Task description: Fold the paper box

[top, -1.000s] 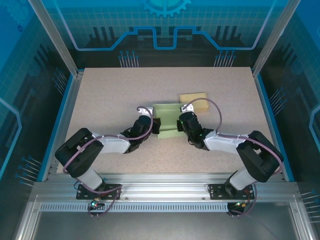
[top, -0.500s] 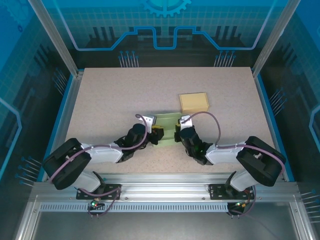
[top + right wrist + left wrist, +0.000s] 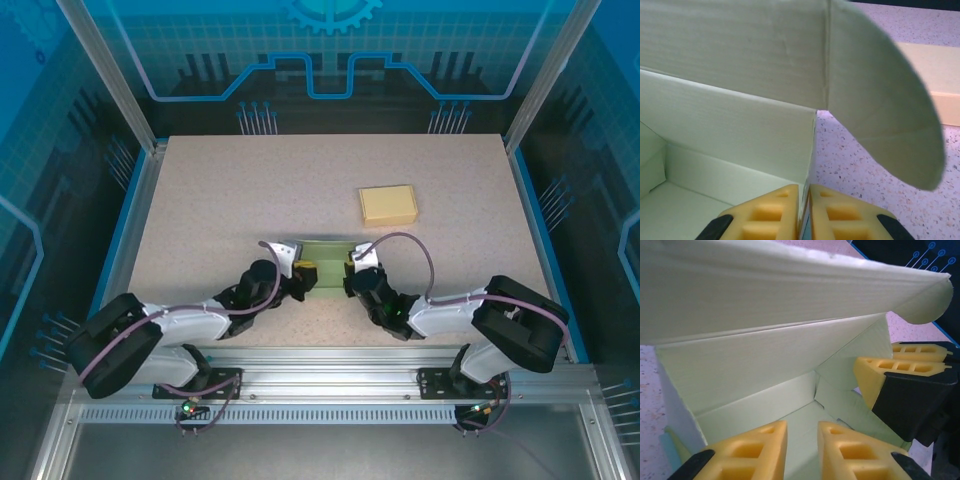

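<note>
Grip first: your right gripper point(image 3: 804, 194) is nearly closed and pinches the thin side wall of the paper box point(image 3: 740, 125), one yellow pad on each face of the wall's edge. Your left gripper point(image 3: 802, 429) has its pads slightly apart at the opposite end. Through the slit you see the box's floor, and nothing visibly sits between the pads, so treat that side as not holding. The left wrist view also looks across the inside of the box to the right gripper's pads at the far wall.

From above, the box lies low on the table point(image 3: 220, 200), close to the arm bases and directly between the two grippers. A tan block point(image 3: 388, 204) sits well apart from it, farther back and to the right.

As for progress, I judge you partly done:
- The floor is flat, and the long back wall and at least one end wall stand up from it, so the tray shape is formed.
- The corner creases inside look folded in.
- The large top panel hangs over the opening, raised and not shut.
- Its rounded side flap sticks out freely and is not tucked in.

That leaves the closing. You need to bring the top panel down and slide its rounded flaps inside the walls. Whether the near wall is locked in place I cannot tell.
</note>
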